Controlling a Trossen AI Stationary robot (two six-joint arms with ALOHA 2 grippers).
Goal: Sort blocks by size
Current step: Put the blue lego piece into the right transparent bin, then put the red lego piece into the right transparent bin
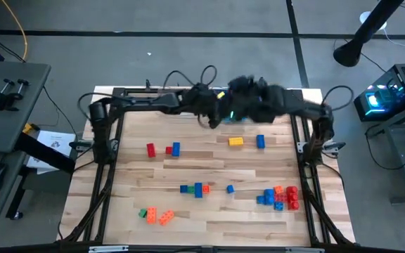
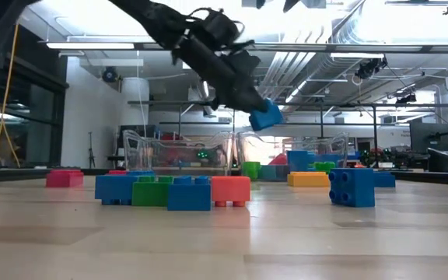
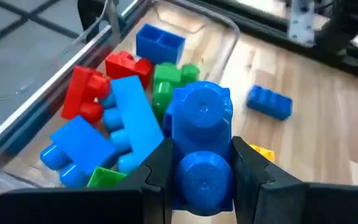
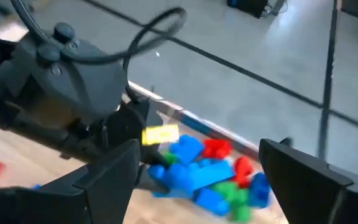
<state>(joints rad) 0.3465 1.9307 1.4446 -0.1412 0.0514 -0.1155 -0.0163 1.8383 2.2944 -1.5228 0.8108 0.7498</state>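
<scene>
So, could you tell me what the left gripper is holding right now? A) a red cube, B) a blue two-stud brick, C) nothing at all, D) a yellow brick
B: in the left wrist view the left gripper has its jaws closed on a blue two-stud brick, held above a clear bin of mixed blocks.
</scene>
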